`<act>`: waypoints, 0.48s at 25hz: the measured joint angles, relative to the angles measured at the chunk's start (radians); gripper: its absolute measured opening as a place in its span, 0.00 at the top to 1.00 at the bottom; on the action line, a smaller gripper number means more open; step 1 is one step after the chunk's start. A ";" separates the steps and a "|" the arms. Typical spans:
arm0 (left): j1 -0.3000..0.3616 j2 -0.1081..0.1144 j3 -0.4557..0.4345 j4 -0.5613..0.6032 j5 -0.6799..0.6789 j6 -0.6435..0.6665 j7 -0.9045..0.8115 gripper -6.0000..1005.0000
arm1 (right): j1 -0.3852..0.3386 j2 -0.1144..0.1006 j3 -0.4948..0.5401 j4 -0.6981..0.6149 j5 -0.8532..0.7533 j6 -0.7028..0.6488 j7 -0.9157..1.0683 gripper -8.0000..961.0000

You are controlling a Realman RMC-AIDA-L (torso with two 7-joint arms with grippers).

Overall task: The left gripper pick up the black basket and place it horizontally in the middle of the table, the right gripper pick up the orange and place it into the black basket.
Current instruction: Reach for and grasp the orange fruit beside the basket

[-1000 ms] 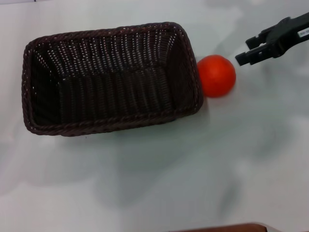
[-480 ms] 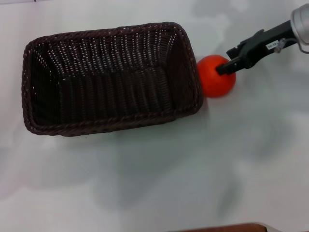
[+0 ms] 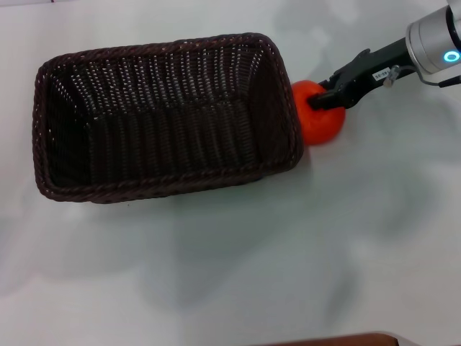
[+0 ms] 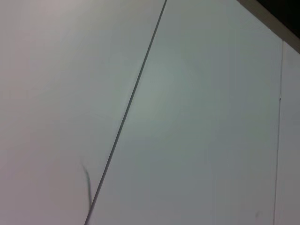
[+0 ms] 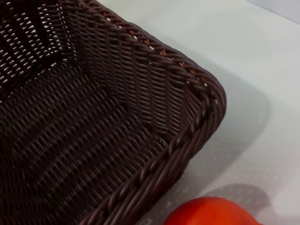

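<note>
**Operator:** Pale table (image 3: pixel 238 274), what did you have on it?

**Observer:** You had the black basket (image 3: pixel 162 115) lying lengthwise near the middle, empty. The orange (image 3: pixel 320 119) sat on the table, touching the basket's right end.

**Operator:** What changed in the last second?

**Observer:** Your right gripper (image 3: pixel 322 99) came down to the orange. I could not tell if the fingers closed or only touched it. I judged the grasp was beginning; the orange was not yet lifted.

**Operator:** Any writing?

**Observer:** One small white label (image 3: pixel 377 73), too small to read. Your left gripper was not visible.
</note>
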 joint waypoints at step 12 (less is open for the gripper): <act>-0.006 0.002 0.000 -0.016 -0.004 -0.014 -0.011 0.47 | -0.003 -0.002 0.006 0.002 0.000 -0.009 -0.015 0.79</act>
